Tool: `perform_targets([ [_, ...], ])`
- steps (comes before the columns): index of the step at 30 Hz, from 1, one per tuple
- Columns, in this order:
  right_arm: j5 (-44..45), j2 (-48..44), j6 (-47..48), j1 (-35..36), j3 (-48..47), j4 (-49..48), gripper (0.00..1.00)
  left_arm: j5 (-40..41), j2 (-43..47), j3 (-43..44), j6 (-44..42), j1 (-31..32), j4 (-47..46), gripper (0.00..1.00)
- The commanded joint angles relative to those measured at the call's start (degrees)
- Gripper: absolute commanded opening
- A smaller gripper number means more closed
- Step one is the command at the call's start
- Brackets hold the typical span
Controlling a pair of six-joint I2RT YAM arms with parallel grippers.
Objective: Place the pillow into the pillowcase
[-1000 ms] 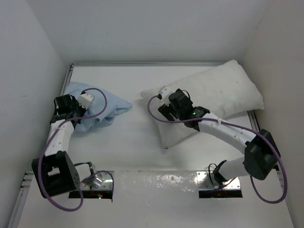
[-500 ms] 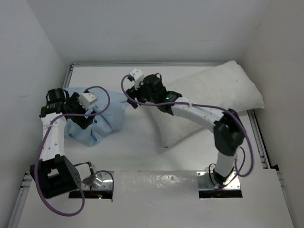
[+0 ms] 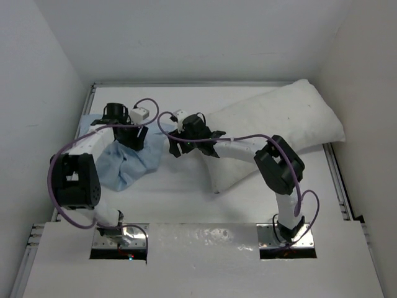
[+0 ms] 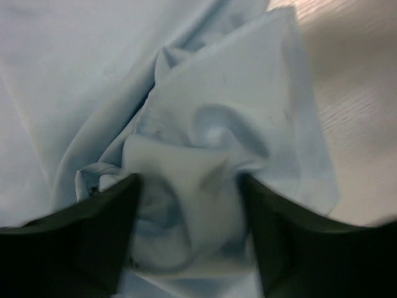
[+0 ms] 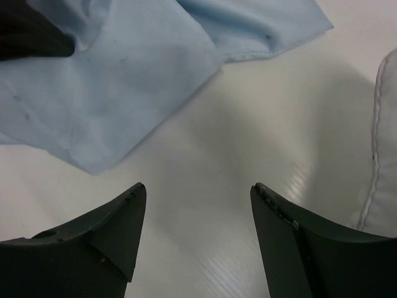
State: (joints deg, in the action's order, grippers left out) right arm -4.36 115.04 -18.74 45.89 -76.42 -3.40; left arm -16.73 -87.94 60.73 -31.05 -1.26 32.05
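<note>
The light blue pillowcase (image 3: pixel 127 164) lies crumpled at the left of the table. My left gripper (image 3: pixel 136 141) is over its upper right part. In the left wrist view the left gripper (image 4: pixel 189 205) is closing on a bunched fold of the pillowcase (image 4: pixel 217 93). The white pillow (image 3: pixel 285 118) lies slanted at the right. My right gripper (image 3: pixel 174 148) is open and empty between the two. In the right wrist view the right gripper (image 5: pixel 198 198) hangs over bare table, with the pillowcase (image 5: pixel 124 81) edge ahead to the left and the pillow (image 5: pixel 388 124) seam at the right.
White walls (image 3: pixel 56 68) enclose the table (image 3: pixel 180 180) on the left, back and right. Purple cables (image 3: pixel 242 138) loop along both arms. The right arm lies across the pillow's near left end.
The left gripper swung right and toward the back, over the already crumpled pillowcase. The right gripper left the pillow's corner and moved left to the pillowcase's right edge.
</note>
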Motion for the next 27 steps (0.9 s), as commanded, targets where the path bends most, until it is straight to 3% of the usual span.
perform_targets([
  [1,-0.65,-5.44,-1.82,-0.01,2.50,-6.09,0.68,3.64,-2.23,2.19,4.41,-0.50,-2.09,0.55],
  [2,-0.74,-6.23,-2.09,-0.01,3.64,-6.09,0.68,2.59,-2.50,2.90,4.42,-0.50,-0.26,0.21],
  [3,-0.82,-6.76,-2.00,-0.01,4.00,-6.01,0.68,1.89,-1.89,4.12,4.42,-0.50,0.37,0.03],
  [4,-1.00,-8.07,-2.26,-0.01,4.87,-5.74,0.67,1.62,0.29,4.57,4.33,-0.50,0.64,0.00],
  [8,-1.35,-12.72,-3.14,-0.01,8.74,-6.62,0.63,4.67,8.11,6.94,5.55,-0.50,-6.35,0.00],
  [13,3.55,-26.78,-3.41,-0.01,17.35,-6.89,0.62,9.17,7.44,25.73,12.23,-0.41,-15.08,0.00],
  [16,11.55,-36.53,-2.53,-0.01,21.30,-3.91,0.61,4.96,5.16,37.68,14.61,2.38,-17.11,0.00],
  [17,13.48,-38.91,-1.66,-0.01,21.92,-2.77,0.61,1.56,2.97,46.06,16.09,3.36,-15.28,0.00],
  [18,16.81,-43.72,-1.13,-0.01,22.54,-0.67,0.60,-2.56,1.73,51.02,16.72,3.89,-12.83,0.00],
  [19,18.32,-46.11,0.01,-0.01,23.85,-0.12,0.60,-13.74,0.59,58.38,16.63,3.98,-7.41,0.00],
  [20,19.73,-50.31,0.37,-0.01,24.56,0.49,0.59,-18.81,1.01,59.93,15.42,4.07,-5.09,0.00],
  [23,20.36,-54.91,1.43,0.08,26.85,1.55,0.59,-25.19,9.43,55.21,6.13,3.98,2.11,0.00],
  [24,19.83,-56.41,2.04,0.08,27.29,1.99,0.59,-24.84,13.02,54.07,-3.40,3.98,11.27,0.00],
  [26,19.22,-56.51,2.39,0.08,27.12,3.22,0.59,-20.47,16.47,47.15,-12.24,3.98,22.46,0.00],
  [27,17.91,-55.38,2.83,0.08,26.94,3.48,0.60,-15.31,20.66,37.80,-17.68,3.98,24.27,0.00],
])
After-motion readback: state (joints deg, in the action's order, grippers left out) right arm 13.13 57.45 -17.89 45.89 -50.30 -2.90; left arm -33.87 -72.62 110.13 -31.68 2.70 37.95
